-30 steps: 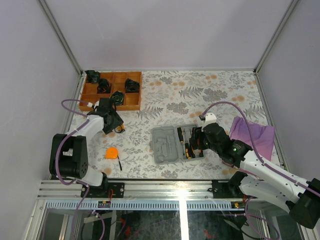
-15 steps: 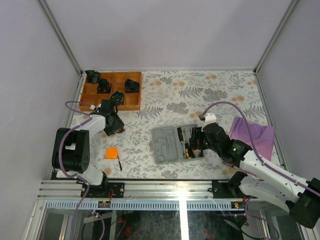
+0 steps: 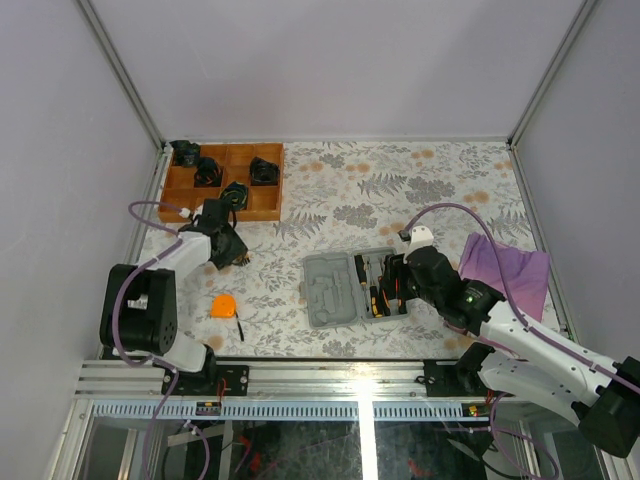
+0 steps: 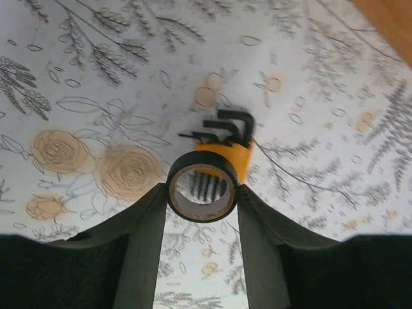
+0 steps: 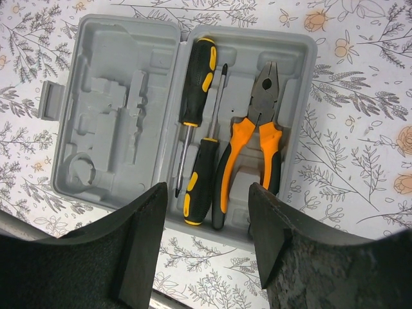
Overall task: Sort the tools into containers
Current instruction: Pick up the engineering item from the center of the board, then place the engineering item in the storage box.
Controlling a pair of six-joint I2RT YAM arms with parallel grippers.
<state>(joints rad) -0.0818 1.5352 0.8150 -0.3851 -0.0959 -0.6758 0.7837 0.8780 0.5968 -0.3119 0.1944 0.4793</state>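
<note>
My left gripper (image 4: 201, 196) is shut on a black tape roll (image 4: 201, 212), held over an orange holder of black hex keys (image 4: 225, 151) that lies on the table. In the top view the left gripper (image 3: 230, 252) is just in front of the wooden tray. My right gripper (image 5: 207, 193) is open and empty above the open grey case (image 5: 109, 109). The case holds orange-and-black pliers (image 5: 257, 148) and two black-and-orange screwdrivers (image 5: 196, 71). The round orange tape measure (image 3: 224, 305) and the thin black key (image 3: 239, 328) lie on the table at the near left, left of the case (image 3: 328, 292).
A wooden compartment tray (image 3: 262, 205) with several black items stands at the back left. A purple cloth (image 3: 505, 265) lies at the right edge. The floral tablecloth (image 3: 400, 190) is walled by side panels.
The left arm has shifted slightly near the tray with the tape roll in its jaws. The right arm has not moved.
</note>
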